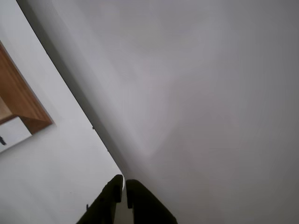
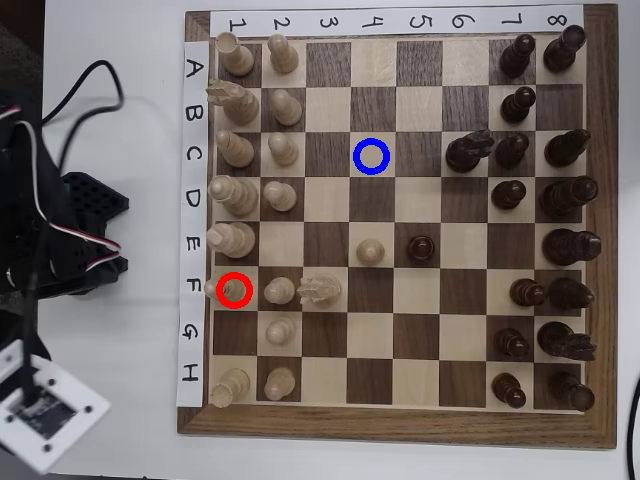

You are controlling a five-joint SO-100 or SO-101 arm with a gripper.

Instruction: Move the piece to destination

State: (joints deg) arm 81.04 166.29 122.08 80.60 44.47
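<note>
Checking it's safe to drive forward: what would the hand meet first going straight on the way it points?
Nothing close, it seems. In the wrist view the hand points past the edge of the white table toward a plain grey surface; how far off that is cannot be told. No chess piece lies ahead.
</note>
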